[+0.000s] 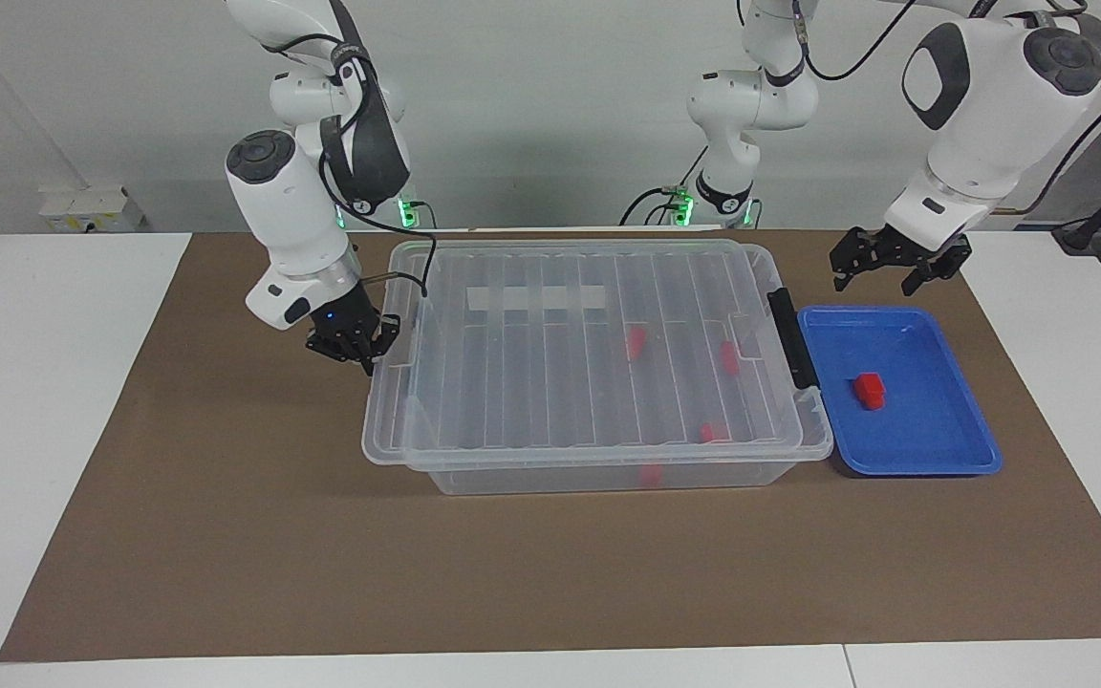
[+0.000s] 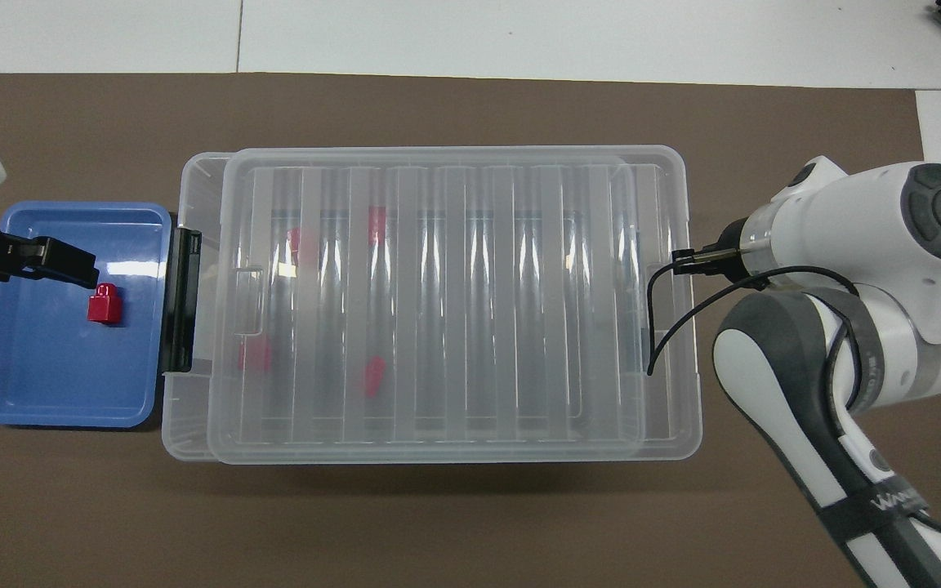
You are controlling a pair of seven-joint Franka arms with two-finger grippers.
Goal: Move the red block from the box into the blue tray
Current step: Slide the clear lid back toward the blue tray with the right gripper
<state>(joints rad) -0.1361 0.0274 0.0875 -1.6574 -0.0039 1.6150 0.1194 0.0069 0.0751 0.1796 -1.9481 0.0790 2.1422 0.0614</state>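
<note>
One red block (image 1: 869, 390) (image 2: 104, 305) lies in the blue tray (image 1: 923, 466) (image 2: 54, 367). Several more red blocks (image 1: 636, 344) show through the ribbed clear lid (image 1: 550, 382) (image 2: 454, 327) of the box (image 1: 608, 475) (image 2: 193, 437). The lid covers nearly all of the box, leaving a narrow strip bare at the latch end. My right gripper (image 1: 369, 355) (image 2: 675, 262) is shut on the lid's end rim toward the right arm's end of the table. My left gripper (image 1: 887, 270) (image 2: 70, 260) hangs open and empty above the tray.
A black latch (image 1: 792, 339) (image 2: 183, 300) on the box's end stands against the tray. A whitish strip (image 1: 536, 297) shows where the lid lies. A brown mat (image 1: 226, 535) covers the table under everything.
</note>
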